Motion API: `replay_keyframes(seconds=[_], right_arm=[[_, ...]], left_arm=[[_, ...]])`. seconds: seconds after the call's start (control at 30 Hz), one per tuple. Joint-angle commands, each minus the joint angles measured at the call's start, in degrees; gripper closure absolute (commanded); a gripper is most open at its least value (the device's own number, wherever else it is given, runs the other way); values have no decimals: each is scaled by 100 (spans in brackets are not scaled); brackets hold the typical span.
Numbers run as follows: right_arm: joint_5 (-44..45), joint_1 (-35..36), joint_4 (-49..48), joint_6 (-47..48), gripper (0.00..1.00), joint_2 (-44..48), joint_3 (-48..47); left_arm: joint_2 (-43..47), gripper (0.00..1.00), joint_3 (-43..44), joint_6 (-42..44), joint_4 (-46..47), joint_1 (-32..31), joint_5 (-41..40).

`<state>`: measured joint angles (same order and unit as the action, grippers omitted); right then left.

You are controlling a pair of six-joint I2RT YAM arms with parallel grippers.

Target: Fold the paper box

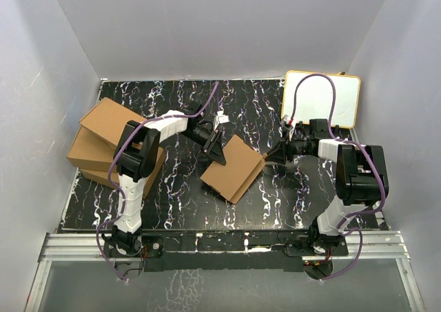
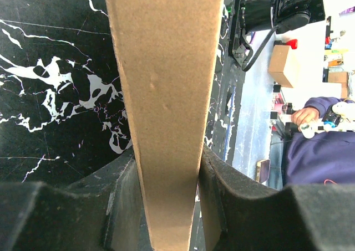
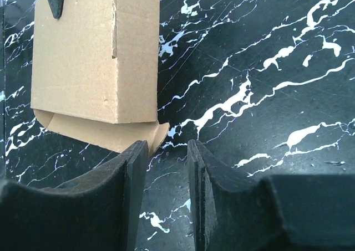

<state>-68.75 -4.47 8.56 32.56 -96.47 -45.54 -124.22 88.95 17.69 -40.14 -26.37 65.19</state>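
Grips the paper box (image 1: 233, 169) with the left fingers (image 1: 215, 149) at its far-left edge, near the middle of the bench (image 1: 172, 105). Presses tight on both faces of the box across its whole thickness, with no gap to spare in the left wrist view. Probably anchors the box this way to stop any sliding during work on the opposite side. Cannot tell whether lifted a little at that edge or lying flat.

Poses the right fingers (image 1: 271, 158) low over the bench at the box's right edge, slightly parted, with the end of a cardboard flap between them. Touches nothing there, judging by the right wrist view; sits astride the end of that small tuck flap (image 3: 127, 136) poking out from under the upper panel. Seems lined up for that flap, to nudge or pinch it inward.

Leaves the pile of ready-made boxes (image 1: 103, 143) at the left and the white board (image 1: 320, 98) at the far right well apart from the work.

Needs care next: thin flap, easy to crease, and easy to swing the whole box round against the left hold.
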Motion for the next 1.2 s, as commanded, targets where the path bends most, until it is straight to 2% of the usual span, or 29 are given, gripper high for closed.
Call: replay_keyframes(seconds=[0.0,0.17,0.37,0.5,0.93,1.17], right_arm=[[-181,75,170,351,64,-48,-317],[-162,128,166,435,71,-12,-311],[-196,157,181,587,87,90,-274],[-168,166,182,766,91,252,-180],[-175,184,67,1147,92,527,202],[-88,199,-244,984,92,621,370]], left_arm=[[6,96,114,480,40,-45,-349],[8,96,106,479,30,-52,-347],[1,96,99,486,28,-50,-342],[-14,96,97,470,28,-44,-341],[-4,97,-22,257,211,-26,-491],[288,97,-584,-173,945,-26,-685]])
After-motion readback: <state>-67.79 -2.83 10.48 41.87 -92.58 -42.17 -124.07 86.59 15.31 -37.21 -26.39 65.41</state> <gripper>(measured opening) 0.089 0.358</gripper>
